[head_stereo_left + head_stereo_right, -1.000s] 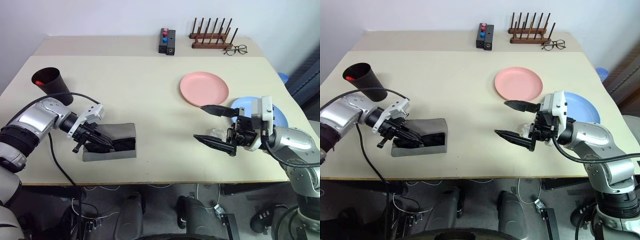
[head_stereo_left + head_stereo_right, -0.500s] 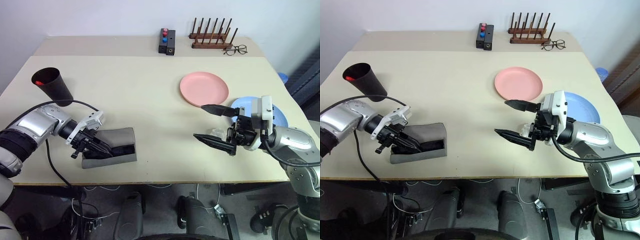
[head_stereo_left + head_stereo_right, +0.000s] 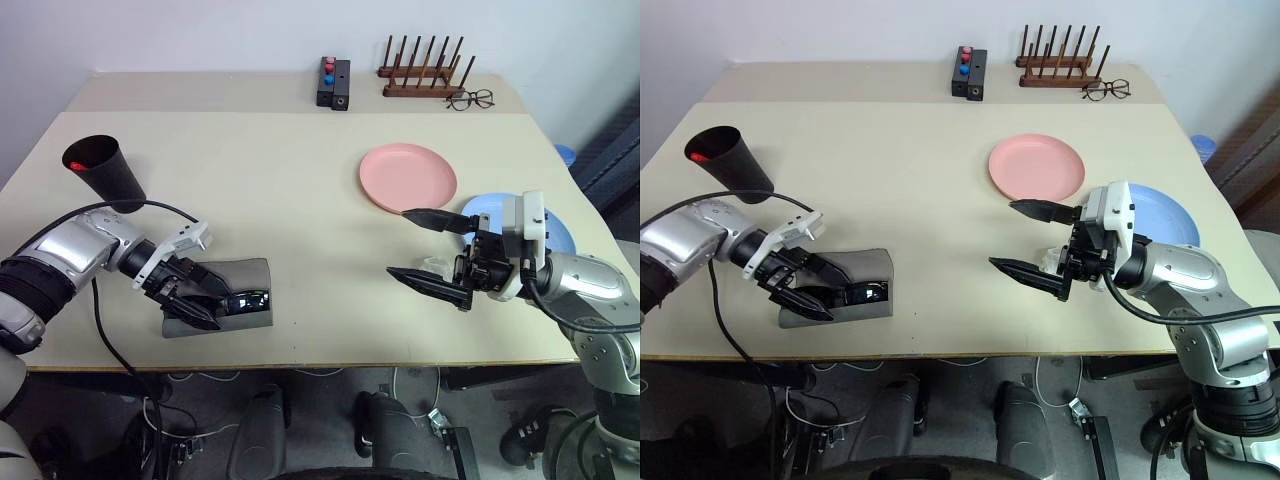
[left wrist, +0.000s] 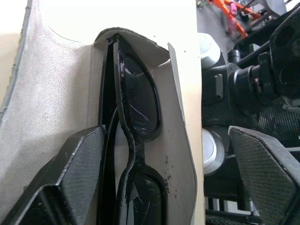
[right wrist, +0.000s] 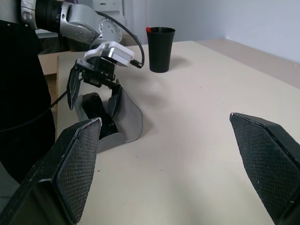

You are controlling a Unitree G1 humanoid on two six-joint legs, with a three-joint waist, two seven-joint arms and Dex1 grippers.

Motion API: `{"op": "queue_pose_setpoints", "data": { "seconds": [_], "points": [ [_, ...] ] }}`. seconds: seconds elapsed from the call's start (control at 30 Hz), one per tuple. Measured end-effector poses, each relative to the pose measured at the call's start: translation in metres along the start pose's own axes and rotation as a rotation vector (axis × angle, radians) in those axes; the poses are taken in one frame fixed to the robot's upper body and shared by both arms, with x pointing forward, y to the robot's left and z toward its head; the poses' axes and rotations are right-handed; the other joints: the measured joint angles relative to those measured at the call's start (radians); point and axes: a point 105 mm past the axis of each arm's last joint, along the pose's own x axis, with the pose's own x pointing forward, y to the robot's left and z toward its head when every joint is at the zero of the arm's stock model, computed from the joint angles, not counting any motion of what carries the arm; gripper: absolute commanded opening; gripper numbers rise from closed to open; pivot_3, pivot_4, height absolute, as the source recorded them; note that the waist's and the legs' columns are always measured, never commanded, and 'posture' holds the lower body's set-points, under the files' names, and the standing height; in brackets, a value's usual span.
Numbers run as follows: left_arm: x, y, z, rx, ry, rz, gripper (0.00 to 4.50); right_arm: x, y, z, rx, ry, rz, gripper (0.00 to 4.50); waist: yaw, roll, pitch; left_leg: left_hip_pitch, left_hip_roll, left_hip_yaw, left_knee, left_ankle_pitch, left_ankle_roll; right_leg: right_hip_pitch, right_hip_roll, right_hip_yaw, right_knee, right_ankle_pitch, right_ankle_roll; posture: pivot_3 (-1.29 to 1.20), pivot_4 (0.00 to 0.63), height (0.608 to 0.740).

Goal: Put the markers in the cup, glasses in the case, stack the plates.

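The grey case point(image 3: 222, 305) lies near the table's point(image 3: 260, 190) front edge, and the black glasses point(image 4: 136, 140) sit inside its open mouth, folded; the left gripper point(image 3: 200, 303) is at that mouth with its fingers spread wide, one finger point(image 4: 77, 173) inside the case beside the frame, gripping nothing. Well right of the case the right gripper point(image 3: 425, 250) hovers with jaws wide apart and empty, the blue plate point(image 3: 560, 232) just behind it; the pink plate point(image 3: 408, 177) lies farther back, apart from the blue one. Far back-left of the case stands the dark cup point(image 3: 105, 172), a red marker cap point(image 3: 77, 165) showing inside.
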Motion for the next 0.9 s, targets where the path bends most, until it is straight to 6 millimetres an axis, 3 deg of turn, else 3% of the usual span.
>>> {"op": "queue_pose_setpoints", "data": {
  "seconds": [0.33,0.6,0.77,0.9],
  "points": [
    [-0.005,-0.009,0.01,0.047,0.026,-0.004,4.43,0.0,0.0,0.0,0.0,0.0,0.001,4.5,0.001,0.0,0.0,0.0,0.0,0.0,0.0,0.0,0.0,0.0,0.0,0.0,0.0,0.0,0.001,0.0,0.15,0.74],
    [-0.052,-0.006,0.055,0.152,0.002,0.174,4.43,0.0,0.0,-0.001,0.001,0.001,0.001,4.5,0.001,0.0,0.0,0.0,0.0,0.0,0.0,0.0,0.0,0.0,0.0,0.0,0.0,-0.001,0.002,0.0,0.15,0.74],
    [-0.067,0.016,0.083,0.164,-0.117,0.279,2.19,0.0,-0.001,-0.001,-0.005,0.003,-0.001,4.5,0.001,0.0,0.0,-0.001,0.0,0.0,0.0,0.0,0.0,0.0,0.0,0.0,0.0,-0.001,0.002,0.0,0.15,0.74],
    [-0.073,0.038,0.076,0.162,-0.098,0.39,0.17,0.0,-0.002,-0.002,-0.011,0.006,-0.004,4.5,-0.003,-0.001,0.001,-0.002,0.0,0.0,0.0,0.0,0.0,-0.002,0.0,0.0,0.001,0.0,0.0,0.0,0.15,0.74]
  ]
}}
